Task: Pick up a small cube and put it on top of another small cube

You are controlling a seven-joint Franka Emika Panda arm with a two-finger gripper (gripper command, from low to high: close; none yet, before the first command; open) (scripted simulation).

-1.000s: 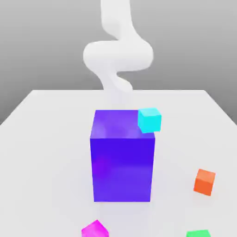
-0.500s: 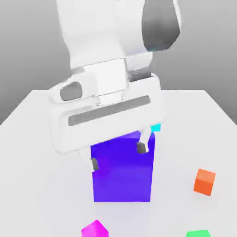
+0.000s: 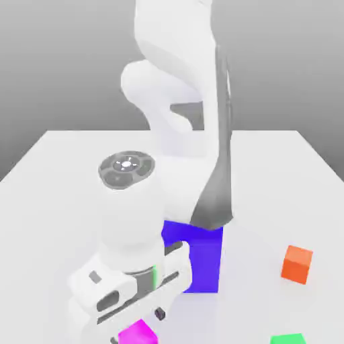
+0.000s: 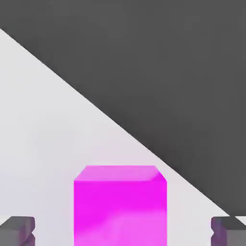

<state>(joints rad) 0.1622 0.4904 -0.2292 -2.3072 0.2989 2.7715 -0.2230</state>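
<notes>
We have the white two-finger gripper down at the near edge of the pale grey table, straddling the small glossy magenta cube. In the hand view the dark fingertips stand one on each side of that cube with table showing between pad and face, so the jaws are apart and grasping nothing yet. In the exterior view the magenta cube sits at the table's near edge, right under the hand.

Step in hand, as we judge it: close on the magenta cube. To do it well we keep the cube centred between the pads, press flat on two opposite faces rather than on a corner, go low enough to catch the body and not just the top rim, and lift straight up so it does not skid off the near edge.

Likely targets for stacking are the small orange cube near the table's right edge in the exterior view, or the small green cube at the near right corner. The tall blue-violet block stands mid-table, partly behind the arm.

Versus a second ago: the arm was folded up at the far edge and the hand was out of sight; now it hangs over the magenta cube. A small cyan cube by the blue block's top far corner was visible then; the arm now covers that spot. Orange, green and magenta cubes lie as before.
</notes>
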